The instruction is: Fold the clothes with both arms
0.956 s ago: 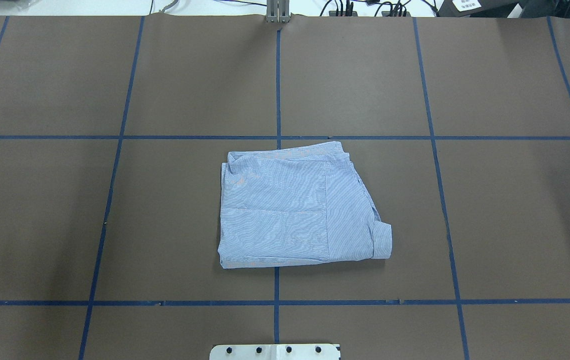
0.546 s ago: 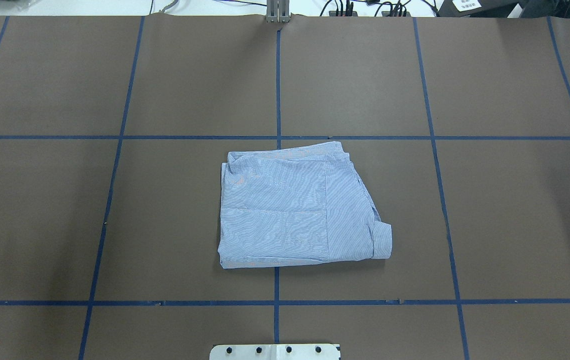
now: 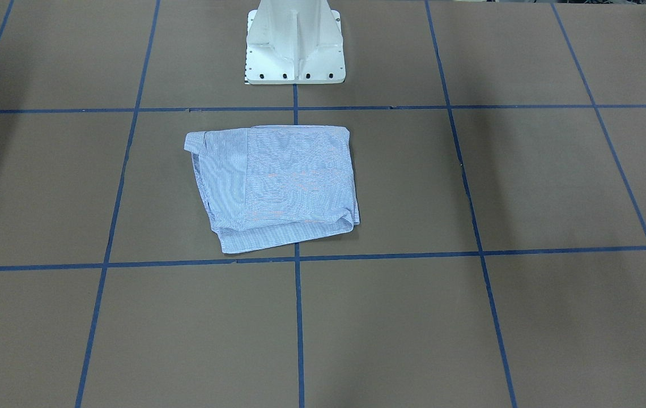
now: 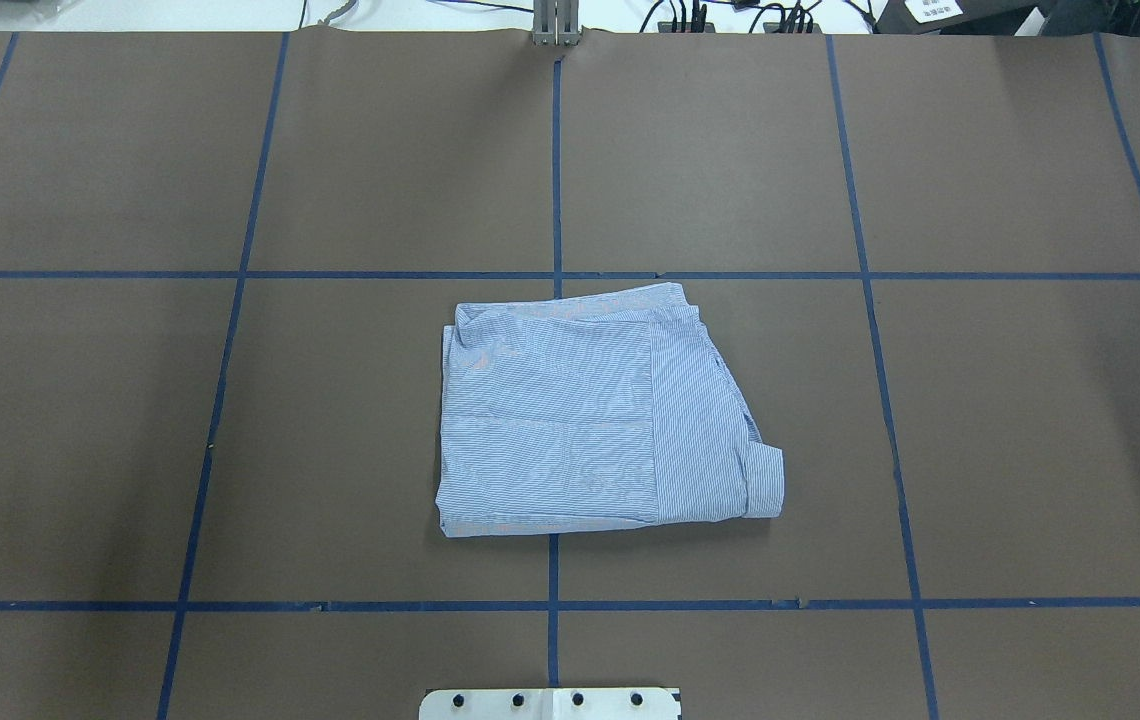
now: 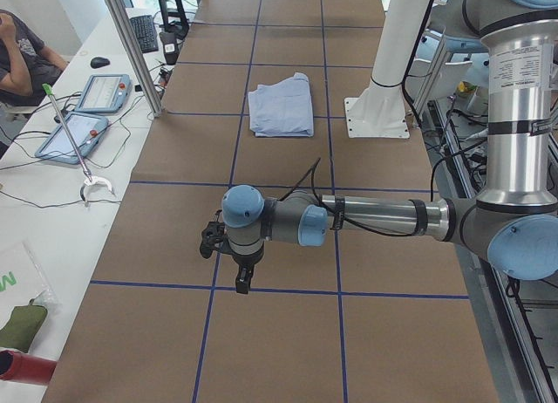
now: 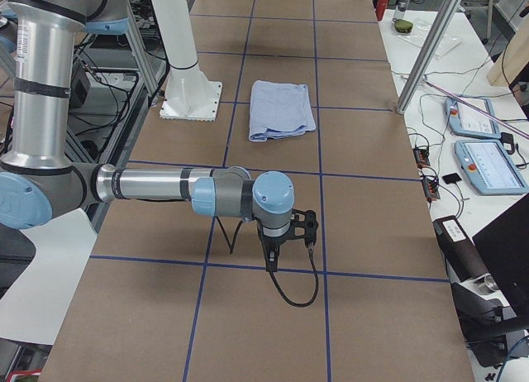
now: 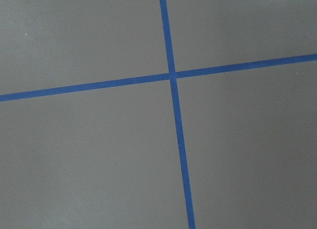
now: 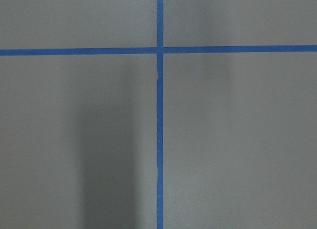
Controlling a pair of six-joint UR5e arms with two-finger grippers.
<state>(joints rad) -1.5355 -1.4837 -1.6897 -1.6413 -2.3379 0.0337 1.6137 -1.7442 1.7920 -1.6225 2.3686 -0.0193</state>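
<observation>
The clothes are one light-blue striped shirt (image 4: pixel 580 420), folded into a compact rectangle and lying flat near the table's middle, just in front of the pedestal; it also shows as the shirt (image 3: pixel 277 187), (image 5: pixel 281 111), (image 6: pixel 283 109). My left gripper (image 5: pixel 242 276) points down over a blue tape line, far from the shirt, at the table's left end. At the right end my right gripper (image 6: pixel 273 258) hangs the same way. Both show only in the side views, so I cannot tell whether they are open or shut. Both wrist views show only brown table and tape.
The white pedestal base (image 3: pixel 294 51) stands at the robot's edge behind the shirt. Blue tape lines (image 4: pixel 555 170) grid the brown table. Side benches hold teach pendants (image 5: pixel 100 93), (image 6: pixel 488 163) and metal posts (image 5: pixel 131 45). A person (image 5: pixel 22 54) sits beyond the left bench.
</observation>
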